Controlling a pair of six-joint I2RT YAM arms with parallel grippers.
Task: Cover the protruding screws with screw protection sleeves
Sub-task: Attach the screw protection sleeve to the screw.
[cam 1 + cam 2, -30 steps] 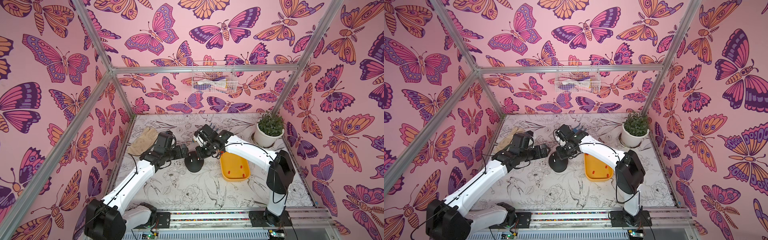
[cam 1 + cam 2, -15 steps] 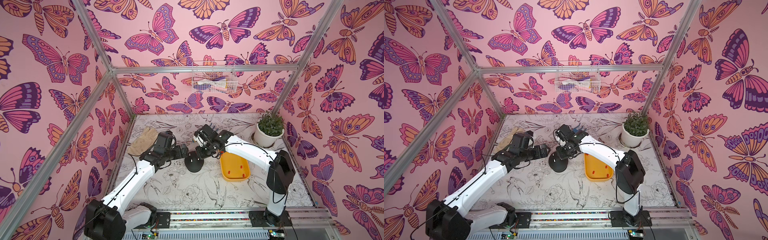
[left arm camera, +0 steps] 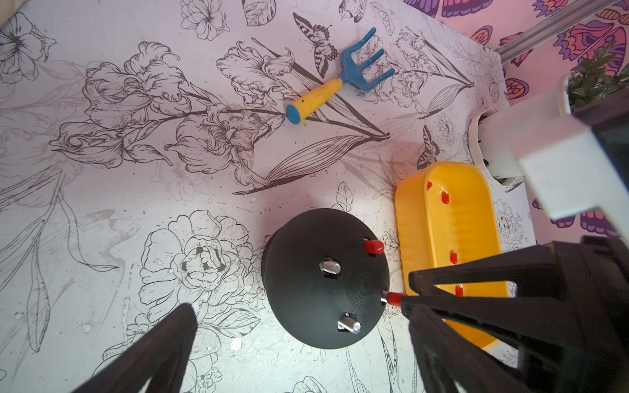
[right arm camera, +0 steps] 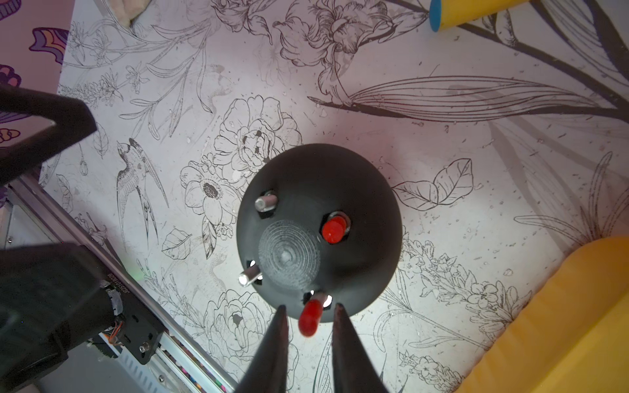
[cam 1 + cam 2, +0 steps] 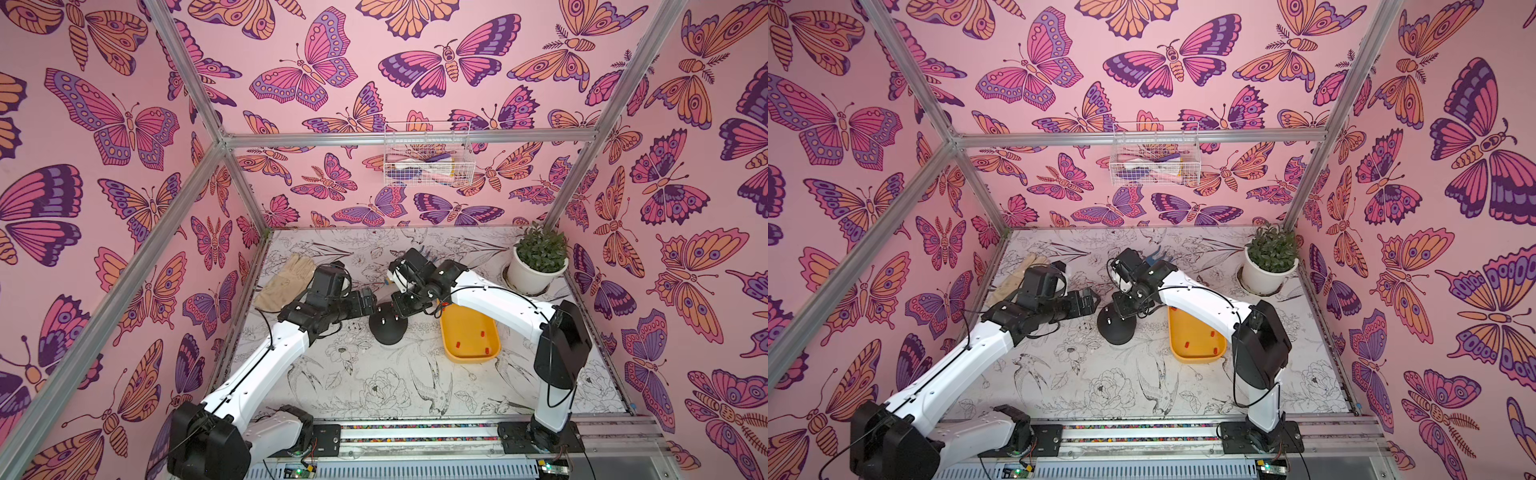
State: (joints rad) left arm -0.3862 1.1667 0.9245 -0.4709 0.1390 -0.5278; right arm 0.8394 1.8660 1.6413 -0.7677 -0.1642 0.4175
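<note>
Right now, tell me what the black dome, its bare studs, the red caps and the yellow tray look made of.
The dome: matte black plastic, probably 3D-printed; fine concentric ridges on top.
The bare studs: metal, silvery with bright glints.
The red caps: likely soft rubber or vinyl; smooth, slight sheen.
The yellow tray: moulded plastic, glossy highlights, ribbed wall.

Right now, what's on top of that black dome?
Four screws stand on the dome: two bare, one under a red sleeve, one with a sleeve partly on, between the fingers of the right gripper. The sleeves hide those two screw tips.
</note>
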